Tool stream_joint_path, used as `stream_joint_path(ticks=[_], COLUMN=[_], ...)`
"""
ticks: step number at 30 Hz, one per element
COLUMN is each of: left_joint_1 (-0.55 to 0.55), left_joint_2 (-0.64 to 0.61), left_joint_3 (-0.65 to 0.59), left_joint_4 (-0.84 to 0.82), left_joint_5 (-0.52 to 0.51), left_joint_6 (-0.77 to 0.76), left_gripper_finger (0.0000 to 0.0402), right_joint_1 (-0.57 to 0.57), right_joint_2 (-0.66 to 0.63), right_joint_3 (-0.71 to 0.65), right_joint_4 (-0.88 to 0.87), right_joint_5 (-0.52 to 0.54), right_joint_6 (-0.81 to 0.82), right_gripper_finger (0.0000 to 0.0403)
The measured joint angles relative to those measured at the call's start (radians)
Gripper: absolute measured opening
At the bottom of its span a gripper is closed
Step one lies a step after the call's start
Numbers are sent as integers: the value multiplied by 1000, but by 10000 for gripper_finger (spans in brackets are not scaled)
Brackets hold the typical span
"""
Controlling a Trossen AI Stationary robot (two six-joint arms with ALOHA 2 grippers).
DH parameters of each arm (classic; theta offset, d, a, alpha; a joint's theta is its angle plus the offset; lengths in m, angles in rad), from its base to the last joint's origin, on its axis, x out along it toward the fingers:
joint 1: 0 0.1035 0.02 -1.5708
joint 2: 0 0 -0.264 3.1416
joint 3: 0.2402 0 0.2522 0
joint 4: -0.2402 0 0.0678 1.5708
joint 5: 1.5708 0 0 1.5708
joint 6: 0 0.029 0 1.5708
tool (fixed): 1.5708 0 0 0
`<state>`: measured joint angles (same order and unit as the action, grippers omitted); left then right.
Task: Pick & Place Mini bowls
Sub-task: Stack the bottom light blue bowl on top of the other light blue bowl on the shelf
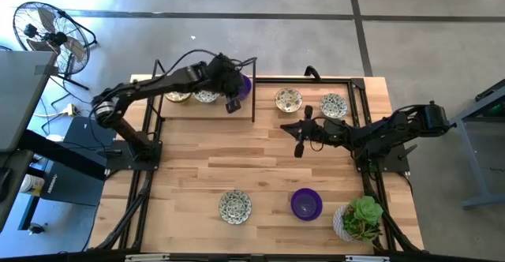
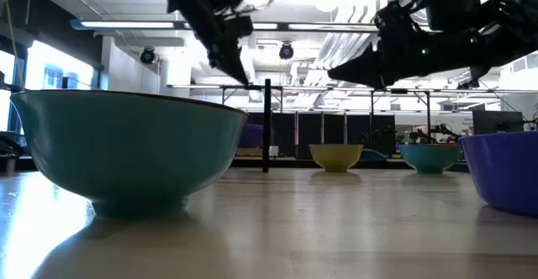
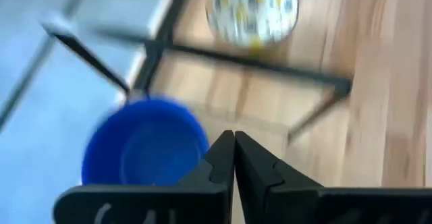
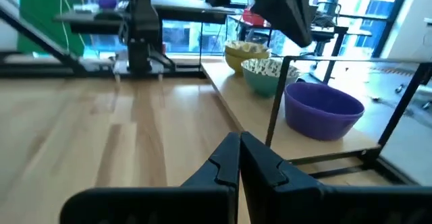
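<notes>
In the high view, a purple mini bowl and two speckled ones sit inside a black bar frame at the far left. My left gripper hangs shut above the purple bowl, touching nothing. Two more speckled bowls stand at the far right. A speckled bowl and a purple bowl rest on the table near its near edge. My right gripper is shut and hovers over the table's middle, pointing at the frame.
A green plant in a white pot stands at the near right corner. The frame's thin black bars rise around the far-left bowls. Bare wood lies between the far and near bowls. A fan stands on the floor beyond the table.
</notes>
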<state>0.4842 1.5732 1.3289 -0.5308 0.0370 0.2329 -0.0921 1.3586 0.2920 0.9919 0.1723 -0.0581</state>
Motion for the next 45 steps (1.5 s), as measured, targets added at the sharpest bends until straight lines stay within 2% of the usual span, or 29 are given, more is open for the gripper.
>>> stream_joint_path(ticks=[3, 9, 12, 15, 22, 35, 40, 45], left_joint_1=[-28, -129, -188, -224, -262, -277, -298, -297], left_joint_2=[-81, -222, -263, -292, -295, -296, -295, -295], left_joint_3=[-136, -413, -509, -575, -618, -647, -724, -781], left_joint_4=[116, 525, 725, 804, 824, 883, 925, 1016], left_joint_5=[23, 58, 53, 53, 50, 98, 12, -2], left_joint_6=[-42, -171, -190, -212, -235, -272, -302, -336], left_gripper_finger=[4, 4, 4, 4, 4, 2, 1, 1], right_joint_1=[-2, -47, -59, -59, -59, -59, -59, -59], right_joint_2=[0, 0, 0, 0, 0, 0, 0, 0], right_joint_3=[0, 0, 0, 0, 0, 0, 0, 0], right_joint_4=[-4, -9, -8, -9, -9, -23, -24, -28], right_joint_5=[-39, -256, -235, -151, -74, -74, -74, -74], right_joint_6=[63, 167, 163, 158, 155, 155, 155, 155], right_gripper_finger=[0, 0, 0, 0, 0, 0, 0, 0])
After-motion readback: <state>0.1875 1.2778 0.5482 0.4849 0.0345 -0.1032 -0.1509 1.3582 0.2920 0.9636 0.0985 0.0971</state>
